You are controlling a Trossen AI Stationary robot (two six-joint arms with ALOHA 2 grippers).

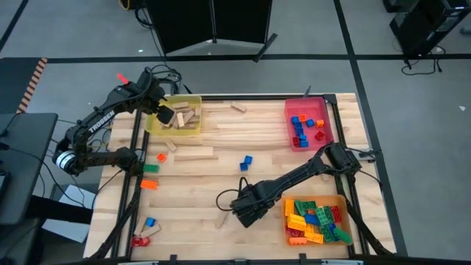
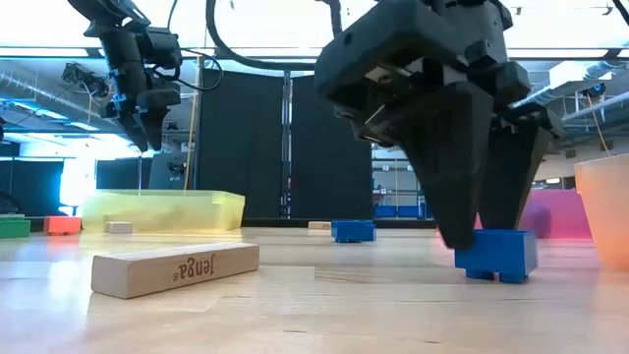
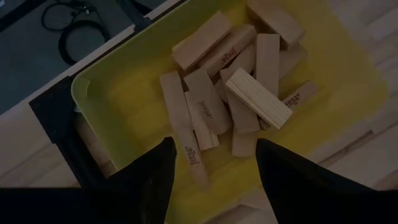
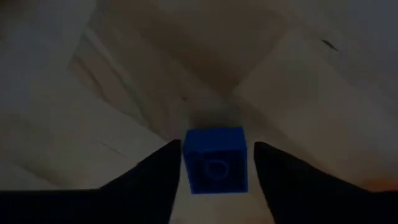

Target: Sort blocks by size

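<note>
A small blue studded brick (image 4: 214,163) rests flat on the wooden table (image 1: 191,206) near its front edge. My right gripper (image 4: 214,149) points down over it, open, one finger standing close on each side. A thin gap shows at one side, and I cannot tell whether the other finger touches. In the low view the fingers (image 2: 462,197) reach down beside the brick (image 2: 503,258). My left gripper (image 3: 214,149) hangs open above the yellow tray (image 1: 154,121) at the far left. The tray holds several tan wooden blocks (image 3: 230,93).
A red tray (image 1: 291,121) with blue and red bricks stands at the far right, and an orange tray (image 1: 340,200) full of mixed bricks at the near right. Loose pieces lie about: blue bricks (image 1: 245,162), a wooden block (image 2: 177,267), and green (image 1: 150,168) and orange (image 1: 149,184) bricks at the left.
</note>
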